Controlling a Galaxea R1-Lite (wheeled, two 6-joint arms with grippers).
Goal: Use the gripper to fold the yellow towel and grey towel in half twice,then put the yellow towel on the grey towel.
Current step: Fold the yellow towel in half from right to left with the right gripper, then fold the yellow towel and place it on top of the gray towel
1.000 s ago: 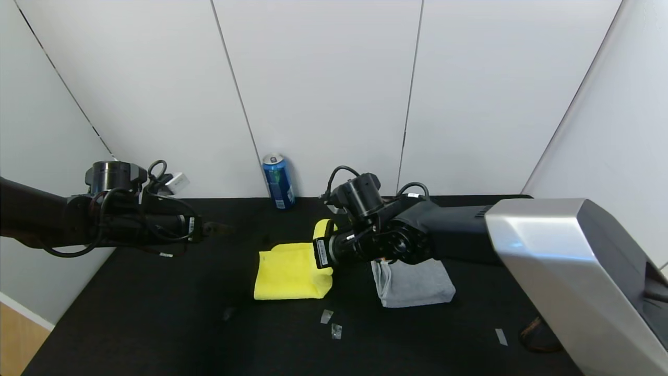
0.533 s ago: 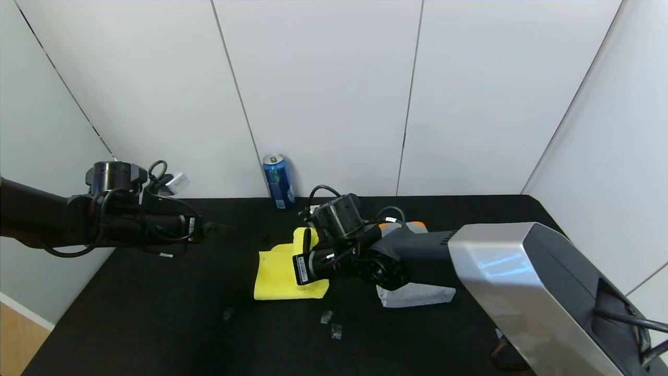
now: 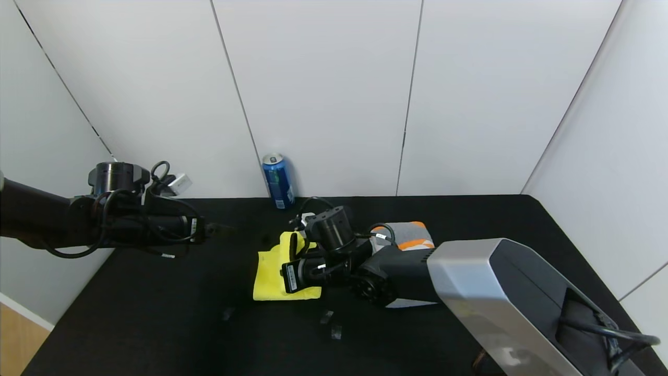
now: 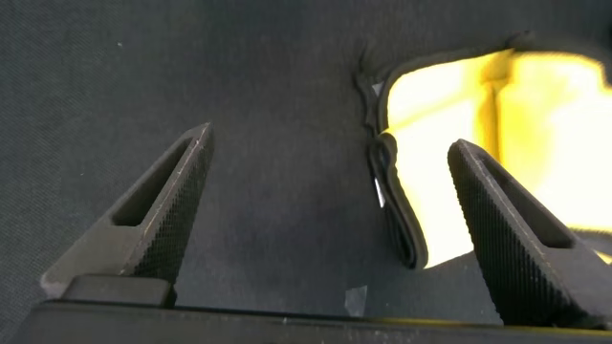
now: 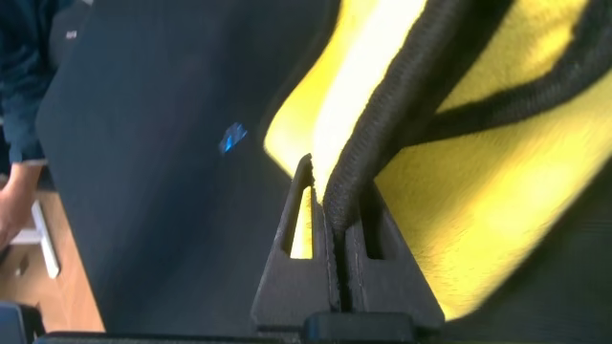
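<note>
The yellow towel [image 3: 270, 279] lies partly folded at the middle of the black table [image 3: 156, 318]. My right gripper [image 3: 290, 244] hangs over it, shut on its dark-trimmed edge, and holds a flap raised above the rest. In the right wrist view the trim [image 5: 382, 143] runs between the closed fingers of the right gripper [image 5: 320, 177]. The folded grey towel [image 3: 412, 234] with orange patches lies to the right, mostly hidden behind the right arm. My left gripper [image 3: 220, 228] hovers left of the yellow towel [image 4: 449, 105]. The left gripper [image 4: 332, 139] is open and holds nothing.
A blue can [image 3: 278, 181] stands against the back wall. Small scraps of clear tape [image 3: 327, 316] lie on the table in front of the yellow towel. White walls close in the table at the back and both sides.
The right arm has swung left and lower, carrying the yellow towel's raised edge leftward over the towel. The grey towel's orange-patched far end has come into view. The left arm has stayed put.
</note>
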